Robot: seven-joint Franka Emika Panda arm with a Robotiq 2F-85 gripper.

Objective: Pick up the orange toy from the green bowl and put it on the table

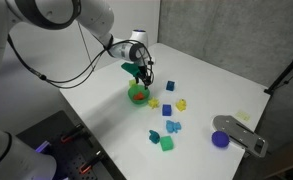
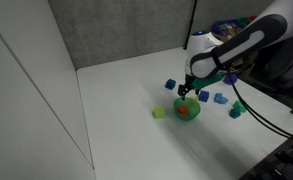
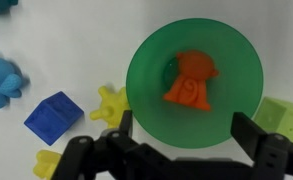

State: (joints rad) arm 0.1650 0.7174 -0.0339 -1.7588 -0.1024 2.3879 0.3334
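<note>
- Your gripper [image 3: 181,132] is hanging over the green bowl [image 3: 146,50] — jaws standing spread wide, pinching nothing.
- The orange toy [image 3: 191,80] is lying inside that bowl, which is sitting on the white surface [image 3: 76,40].

The green bowl [image 3: 149,105] looks smooth, slightly glossy plastic, the orange toy [image 3: 191,80] perhaps matt plastic, the table [image 3: 71,40] matt.

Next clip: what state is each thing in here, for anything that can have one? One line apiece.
green bowl: upright on the table, with the toy in it.
orange toy: lying inside the green bowl, not gripped.
pincer: open, empty, above the green bowl.
blue cube: resting on the table, apart from the green bowl.
</note>
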